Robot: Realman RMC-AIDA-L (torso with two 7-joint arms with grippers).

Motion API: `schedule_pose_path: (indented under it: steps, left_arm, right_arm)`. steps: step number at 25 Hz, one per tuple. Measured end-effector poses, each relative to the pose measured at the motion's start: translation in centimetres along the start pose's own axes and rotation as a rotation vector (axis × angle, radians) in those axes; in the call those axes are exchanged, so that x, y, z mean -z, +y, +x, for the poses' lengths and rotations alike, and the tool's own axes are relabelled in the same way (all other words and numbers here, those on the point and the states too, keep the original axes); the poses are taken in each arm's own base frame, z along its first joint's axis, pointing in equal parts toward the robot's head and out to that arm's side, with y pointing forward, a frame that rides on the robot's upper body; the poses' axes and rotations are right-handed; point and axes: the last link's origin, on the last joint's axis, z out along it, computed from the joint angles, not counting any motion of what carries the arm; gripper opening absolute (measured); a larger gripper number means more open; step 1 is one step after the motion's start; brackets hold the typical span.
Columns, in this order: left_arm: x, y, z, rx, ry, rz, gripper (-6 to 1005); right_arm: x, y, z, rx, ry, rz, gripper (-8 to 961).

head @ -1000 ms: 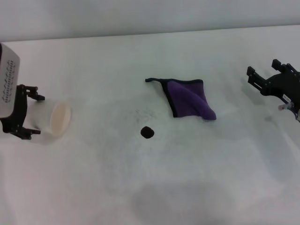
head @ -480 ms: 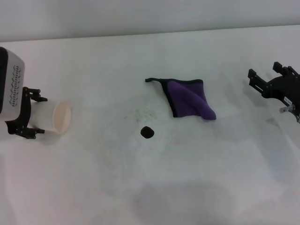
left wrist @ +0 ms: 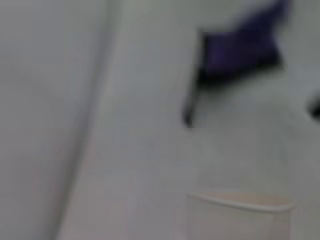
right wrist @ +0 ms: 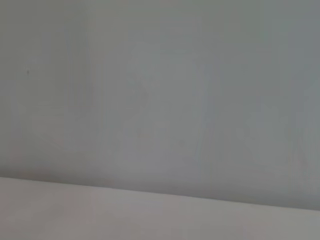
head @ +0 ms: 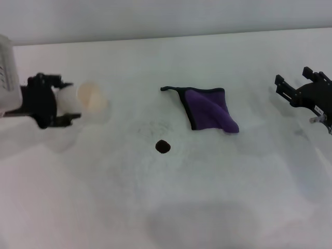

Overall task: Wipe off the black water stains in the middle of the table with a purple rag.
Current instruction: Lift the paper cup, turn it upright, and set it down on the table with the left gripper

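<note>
The purple rag [head: 207, 109] lies on the white table [head: 171, 207], one corner folded over, its black loop toward the left. The black water stain [head: 163, 146], a small dark blob, sits just in front of and left of the rag. My left gripper [head: 65, 101] is at the far left, shut on a white paper cup [head: 88, 98] held on its side with the mouth toward the rag. The left wrist view shows the cup's rim [left wrist: 240, 204], the rag [left wrist: 240, 50] and the stain's edge [left wrist: 316, 108]. My right gripper [head: 296, 85] is open and empty at the right edge.
Faint grey speckles [head: 155, 126] mark the table between the rag and the stain. The table's far edge [head: 166, 36] meets a pale wall. The right wrist view shows only plain pale surfaces.
My left gripper has carried the cup farther from me and to the right, toward the middle. The right gripper has barely shifted. The rag and stain have not moved.
</note>
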Motion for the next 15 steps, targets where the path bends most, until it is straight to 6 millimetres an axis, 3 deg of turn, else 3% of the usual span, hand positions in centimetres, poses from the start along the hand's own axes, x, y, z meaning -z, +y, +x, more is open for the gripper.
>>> schedule_pose_path:
  steps: [8, 10, 15]
  left_arm:
    - [0.0, 2.3, -0.3, 0.313, 0.306, 0.195, 688]
    - [-0.1, 3.8, -0.7, 0.432, 0.421, 0.262, 688]
    - [0.1, 5.2, -1.5, 0.579, 0.517, 0.370, 687]
  right_arm:
    - [-0.2, -0.3, -0.4, 0.038, -0.006, 0.009, 815]
    - [-0.3, -0.4, -0.5, 0.048, -0.011, 0.006, 815]
    - [-0.3, 0.0, -1.0, 0.072, -0.039, -0.017, 814]
